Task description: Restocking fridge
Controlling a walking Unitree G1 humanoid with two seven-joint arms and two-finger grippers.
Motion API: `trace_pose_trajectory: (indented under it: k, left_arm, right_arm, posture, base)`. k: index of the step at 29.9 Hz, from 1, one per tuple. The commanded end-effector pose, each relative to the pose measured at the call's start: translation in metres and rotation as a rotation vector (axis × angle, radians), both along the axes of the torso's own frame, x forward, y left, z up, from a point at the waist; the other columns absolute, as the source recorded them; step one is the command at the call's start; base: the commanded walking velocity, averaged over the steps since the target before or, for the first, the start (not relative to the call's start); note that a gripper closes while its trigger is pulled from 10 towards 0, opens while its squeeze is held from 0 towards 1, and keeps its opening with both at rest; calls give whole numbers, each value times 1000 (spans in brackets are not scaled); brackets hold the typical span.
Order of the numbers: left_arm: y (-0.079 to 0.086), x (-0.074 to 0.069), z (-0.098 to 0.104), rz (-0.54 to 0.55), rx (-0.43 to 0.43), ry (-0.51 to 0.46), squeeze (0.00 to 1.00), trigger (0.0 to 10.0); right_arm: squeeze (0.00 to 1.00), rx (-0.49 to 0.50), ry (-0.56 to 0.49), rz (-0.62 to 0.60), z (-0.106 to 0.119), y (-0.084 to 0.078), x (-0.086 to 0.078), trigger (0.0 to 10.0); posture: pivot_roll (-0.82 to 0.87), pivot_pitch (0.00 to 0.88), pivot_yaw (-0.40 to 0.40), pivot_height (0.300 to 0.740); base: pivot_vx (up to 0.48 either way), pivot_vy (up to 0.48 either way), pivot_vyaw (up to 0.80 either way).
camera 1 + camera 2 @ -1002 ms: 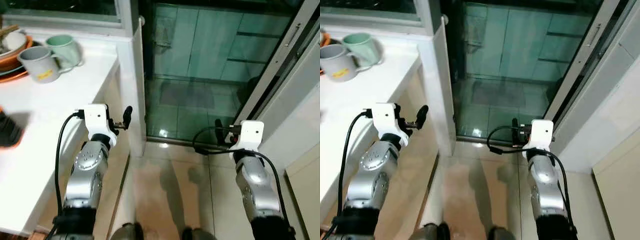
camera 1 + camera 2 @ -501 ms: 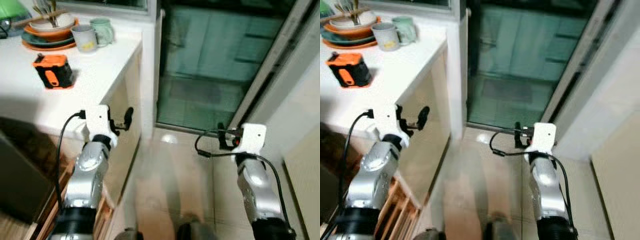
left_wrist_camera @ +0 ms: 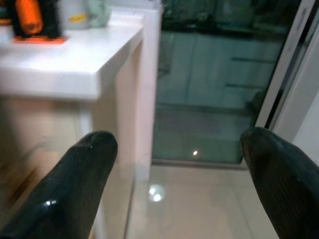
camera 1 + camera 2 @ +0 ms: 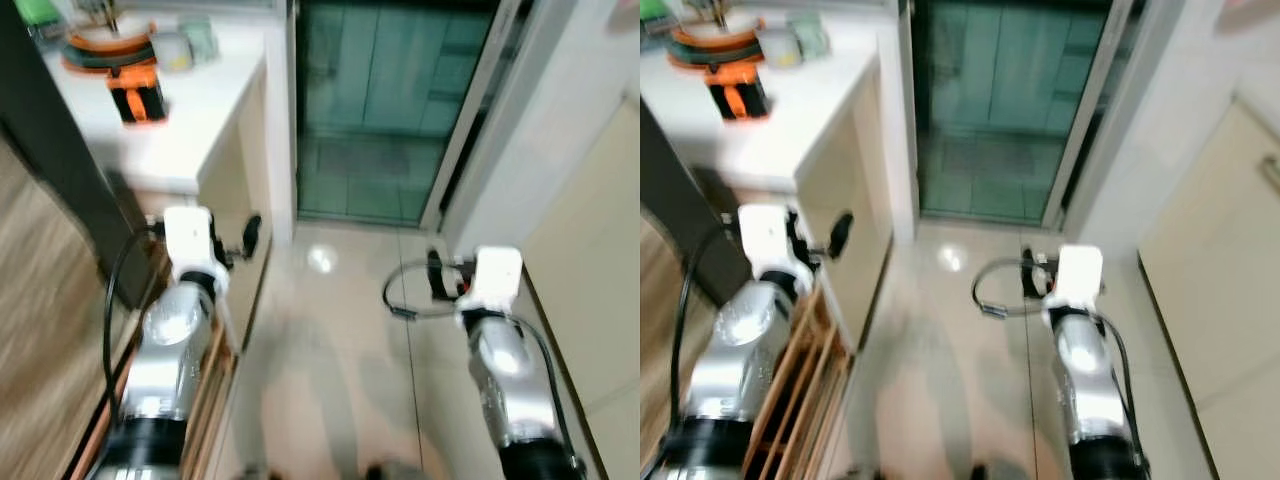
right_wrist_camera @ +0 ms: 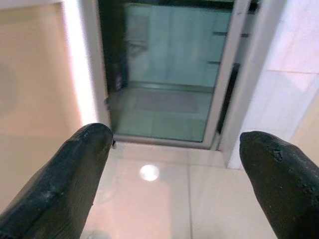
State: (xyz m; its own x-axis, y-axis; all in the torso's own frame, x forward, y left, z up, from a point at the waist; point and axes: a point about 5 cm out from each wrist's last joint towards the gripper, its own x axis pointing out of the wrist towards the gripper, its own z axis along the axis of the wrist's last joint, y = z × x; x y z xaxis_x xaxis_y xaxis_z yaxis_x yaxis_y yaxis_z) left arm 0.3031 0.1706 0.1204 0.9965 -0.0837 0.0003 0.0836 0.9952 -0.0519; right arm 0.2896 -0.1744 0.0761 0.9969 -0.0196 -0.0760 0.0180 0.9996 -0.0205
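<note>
No legible text, label, brand, number or sign in any view. Yellow mark on grey mug [image 3: 76,14]: blurred, unreadable. Orange-and-black device [image 4: 137,99] on white counter [image 4: 195,130]: no readable marking at this sharpness. White wrist housings of both arms: blank. Glass door [image 4: 385,100] and pale cabinet front [image 4: 1215,290]: no signage discernible. Head views motion-blurred; fine print, if any, not resolvable.
</note>
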Motion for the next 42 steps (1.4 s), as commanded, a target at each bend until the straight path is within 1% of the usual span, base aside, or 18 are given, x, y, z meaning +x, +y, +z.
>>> trace_pose_trajectory:
  k: [1, 4, 8, 17, 18, 20, 25, 30, 33, 35, 42]
  left_arm:
    - [0, -2, -1, 3, -4, -2, 0, 10000]
    - [-1, -3, -1, 4, -6, -3, 0, 10000]
    - [-2, -4, -2, 10, -11, -4, 0, 10000]
    - [0, -6, -6, 12, -4, 4, 0, 10000]
    - [1, -5, -5, 24, 23, 4, 0, 10000]
    - [0, -5, -4, 3, 47, -7, 0, 10000]
    - [-3, -5, 0, -28, 43, -31, 0, 10000]
    - [-3, -5, 3, -36, 56, -45, 0, 10000]
    - [-5, -3, 7, -49, 87, -66, 0, 10000]
    - [-6, -3, 7, -53, 91, -68, 0, 10000]
    - [-10, -3, 7, -70, 87, -72, 0, 10000]
  right_arm:
    - [0, -25, -36, 13, 7, 0, 1, 10000]
    - [0, -39, -53, 30, 12, 3, 2, 10000]
    - [0, -18, -73, 43, 21, 5, 6, 10000]
    - [0, 15, -35, 7, 12, 1, 4, 10000]
    - [0, 15, -32, 7, 12, 1, 4, 10000]
    - [0, 9, -30, 6, 12, 2, 4, 10000]
    - [0, -10, -40, 21, 14, 4, 5, 10000]
    - [0, -14, -44, 27, 15, 5, 6, 10000]
    - [0, -24, -51, 44, 16, 8, 8, 10000]
    - [0, -24, -51, 46, 16, 9, 8, 10000]
    - [0, -21, -43, 43, 13, 8, 6, 10000]
  posture:
    - [-124, 0, 21, 740]
    - [-124, 0, 16, 740]
    - [-123, 0, 9, 740]
    - [-121, 0, 15, 740]
    - [-121, 0, 16, 740]
    - [-119, 0, 16, 740]
    - [-116, 0, 15, 740]
    - [-116, 0, 15, 740]
    - [-114, 0, 15, 740]
    - [-114, 0, 15, 740]
    - [-116, 0, 16, 740]
  base:
    - [-480, 0, 0]
    - [-480, 0, 0]
    - [-480, 0, 0]
    - [-480, 0, 0]
    - [-480, 0, 0]
    - [0, 0, 0]
    - [0, 0, 0]
    - [0, 0, 0]
    - [0, 0, 0]
    - [0, 0, 0]
    - [0, 446, 0]
